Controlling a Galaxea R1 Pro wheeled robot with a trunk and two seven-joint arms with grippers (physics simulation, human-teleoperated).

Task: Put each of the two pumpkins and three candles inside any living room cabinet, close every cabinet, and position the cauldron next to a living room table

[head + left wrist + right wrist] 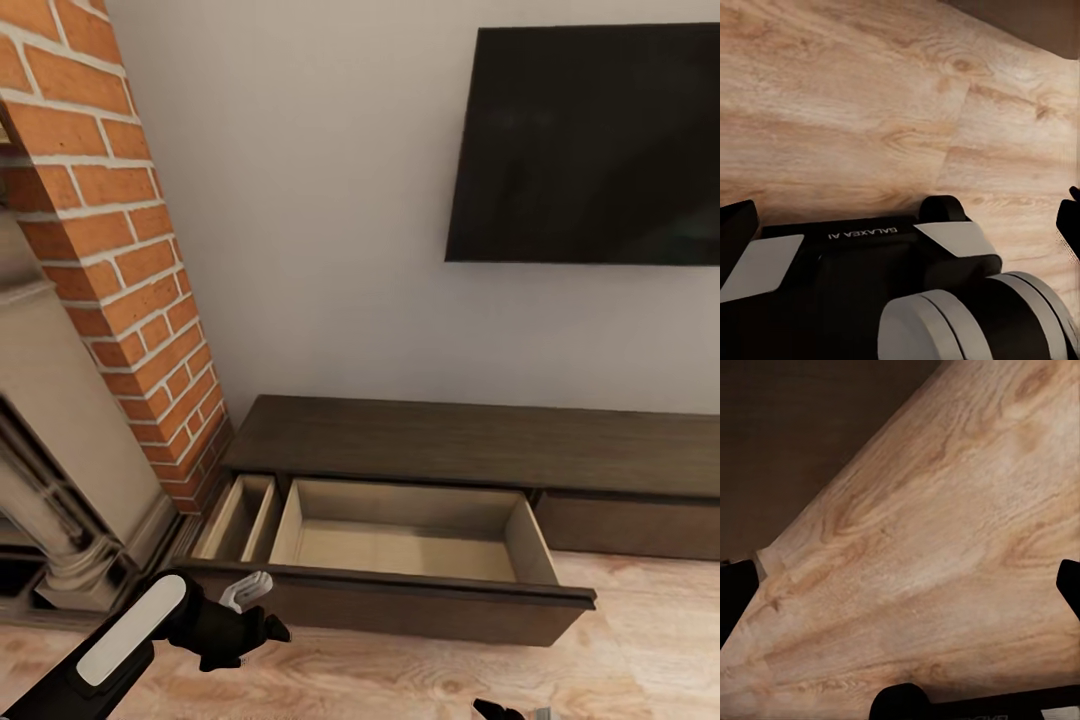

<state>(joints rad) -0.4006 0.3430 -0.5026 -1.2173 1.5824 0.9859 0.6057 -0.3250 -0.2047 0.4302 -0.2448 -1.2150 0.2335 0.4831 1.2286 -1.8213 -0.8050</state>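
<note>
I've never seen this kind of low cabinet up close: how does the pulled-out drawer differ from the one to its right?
The open drawer is pulled out over the floor, showing an empty beige interior; the right drawer sits shut, flush in the cabinet, its inside hidden. The open drawer's front looks wider, though the right drawer runs out of view. Both have dark brown wood fronts.

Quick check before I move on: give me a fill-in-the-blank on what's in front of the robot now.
1. The wide drawer of the cabinet is pulled ____.
2. Inside, that drawer holds ____.
3. On the wall above the cabinet hangs a black ____.
4. Left of the cabinet rises a column of red ____.

Missing words: open; nothing; screen; brick
</note>
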